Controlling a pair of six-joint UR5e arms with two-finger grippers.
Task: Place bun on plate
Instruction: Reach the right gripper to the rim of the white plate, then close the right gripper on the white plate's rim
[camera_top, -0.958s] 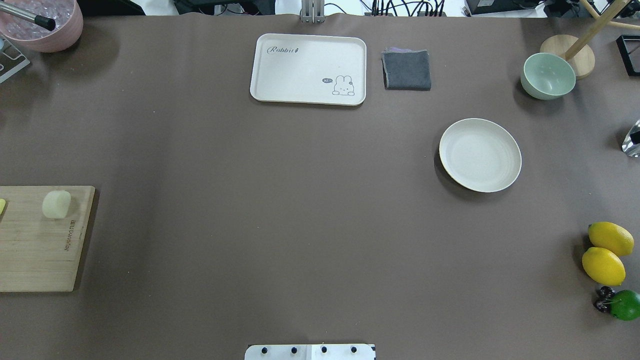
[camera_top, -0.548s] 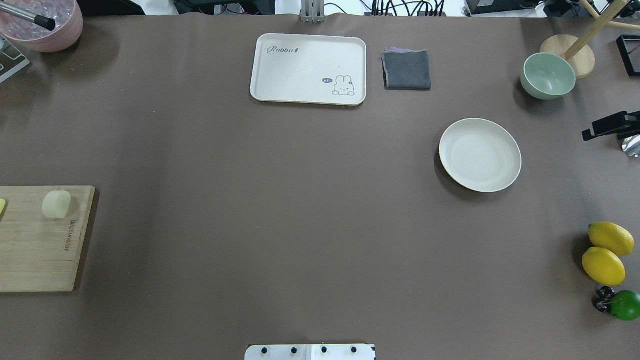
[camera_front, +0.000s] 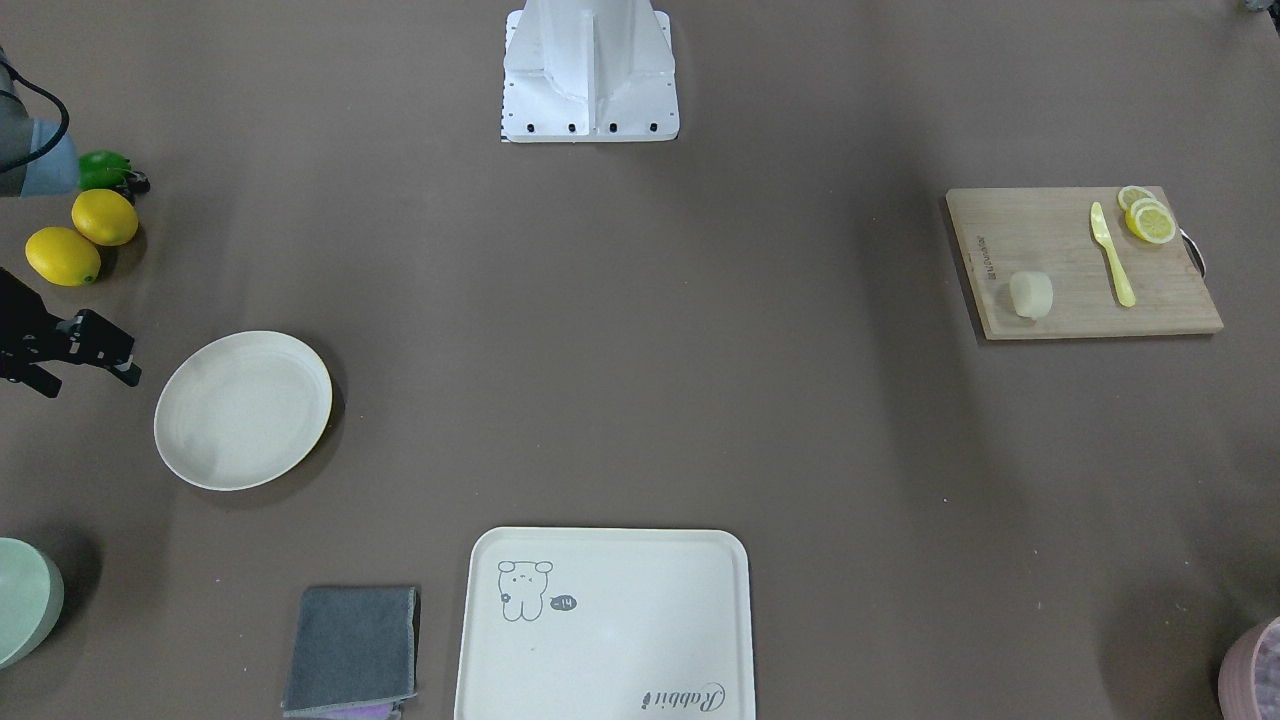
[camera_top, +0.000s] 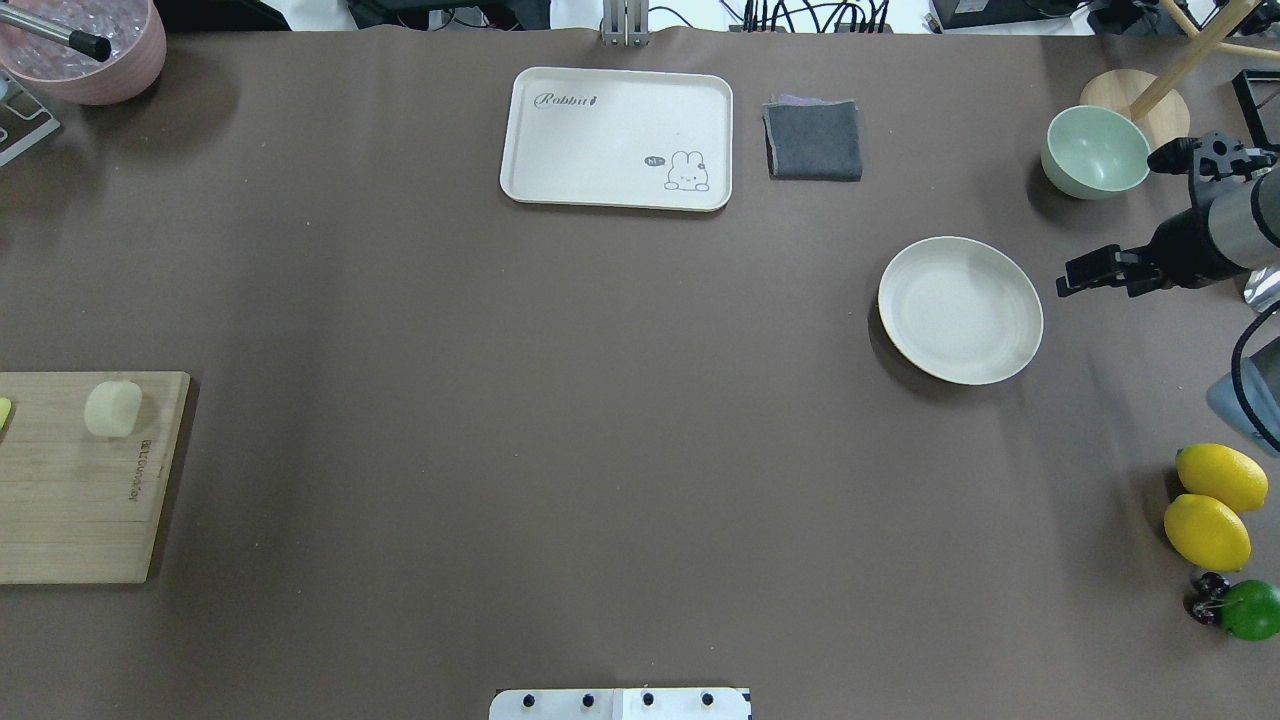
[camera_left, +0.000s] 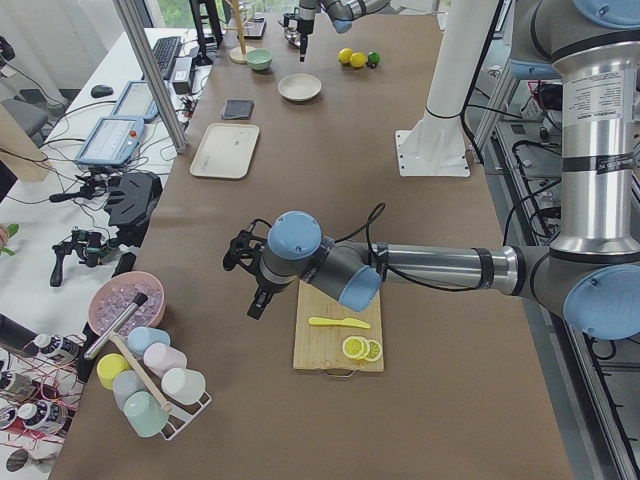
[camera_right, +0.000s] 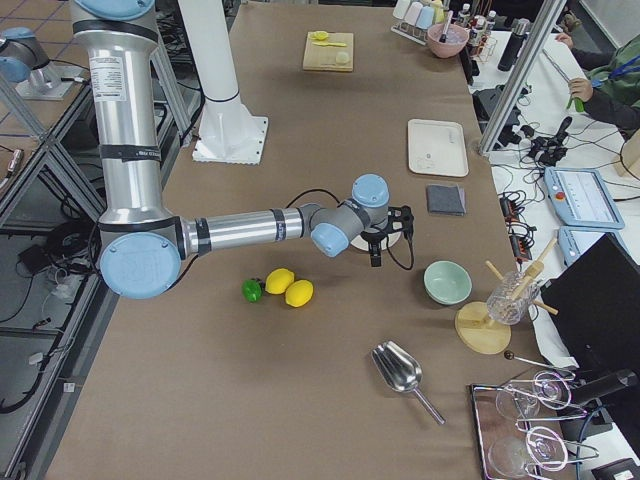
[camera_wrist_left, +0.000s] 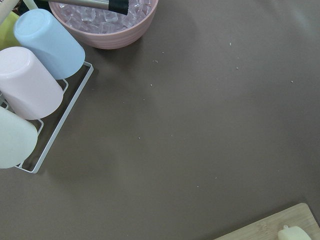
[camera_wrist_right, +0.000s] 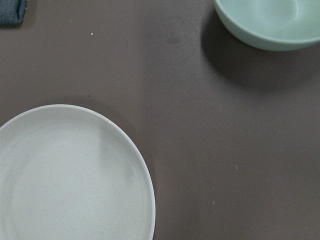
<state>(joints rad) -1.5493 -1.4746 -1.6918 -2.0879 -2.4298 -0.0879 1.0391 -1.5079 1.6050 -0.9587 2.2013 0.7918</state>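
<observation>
the bun lies on the board at the left edge of the desk, near the board's far inner corner, with nothing touching it. in the front-facing view it sits apart from a yellow knife and lemon slices on the same board. the plate stands on the right side of the desk, well apart from the bun.

the right fingers hover just beside the plate's right rim, near a green bowl. they are open. the right wrist view looks straight down on the plate's rim at lower left and the bowl at upper right, with bare desk between them.

the left fingers show only in the left side view, pointing down over the desk just beside the board's far end. their state cannot be told from there. the arm hides the bun in that view. the left wrist view catches the bun at its bottom right corner on the board's corner, and a pink bowl of ice and upturned cups on a rack at upper left.

a tray and a grey cloth lie side by side at the far edge. two lemons and a lime sit at the right edge.
</observation>
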